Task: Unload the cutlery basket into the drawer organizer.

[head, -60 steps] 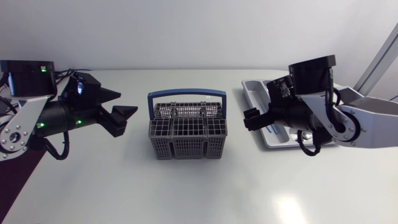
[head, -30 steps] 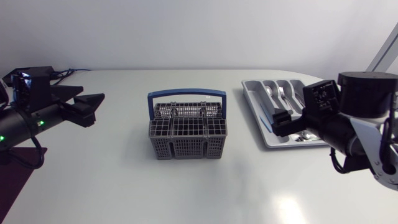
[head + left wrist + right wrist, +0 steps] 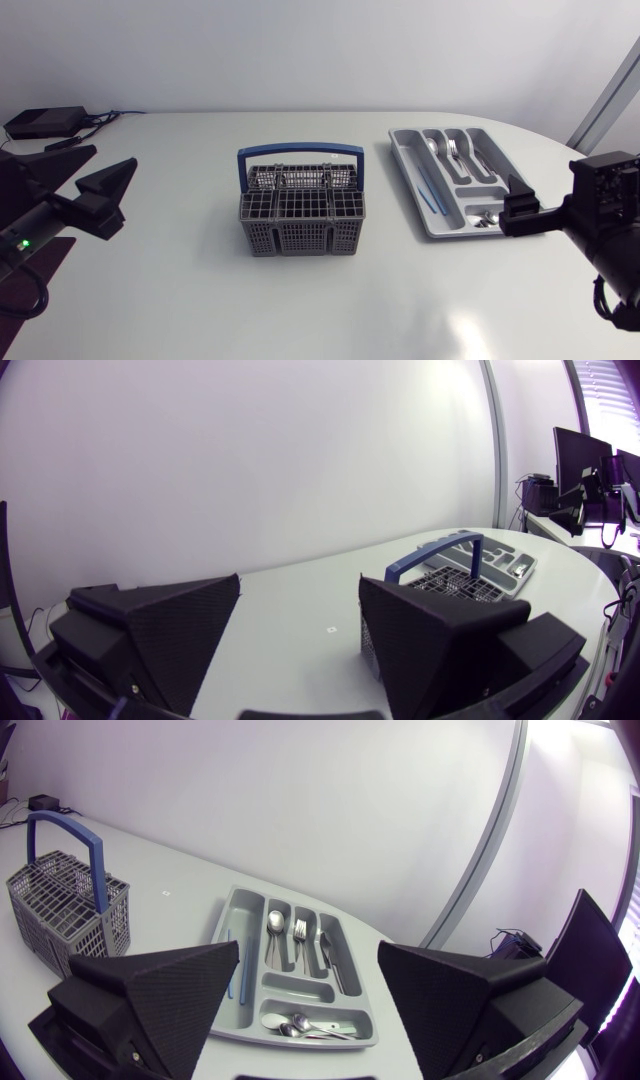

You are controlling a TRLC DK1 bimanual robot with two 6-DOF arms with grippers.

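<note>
The grey cutlery basket (image 3: 301, 216) with a blue handle (image 3: 300, 151) stands at the table's middle; no cutlery shows above its rim. To its right lies the grey drawer organizer (image 3: 405, 167), holding a spoon (image 3: 431, 147), a fork (image 3: 453, 151), two blue sticks (image 3: 429, 189) and small spoons (image 3: 487, 217). My left gripper (image 3: 106, 160) is open and empty at the far left, well away from the basket (image 3: 445, 575). My right gripper (image 3: 308, 952) is open and empty at the far right, just off the organizer's (image 3: 296, 990) near corner.
A black box (image 3: 44, 122) with cables sits at the table's back left corner. White tabletop stretches in front of the basket and between it and the organizer.
Both arms have drawn back from beside the basket and over the organizer toward the left and right edges. Their fingers stayed open; basket and organizer have not moved.
</note>
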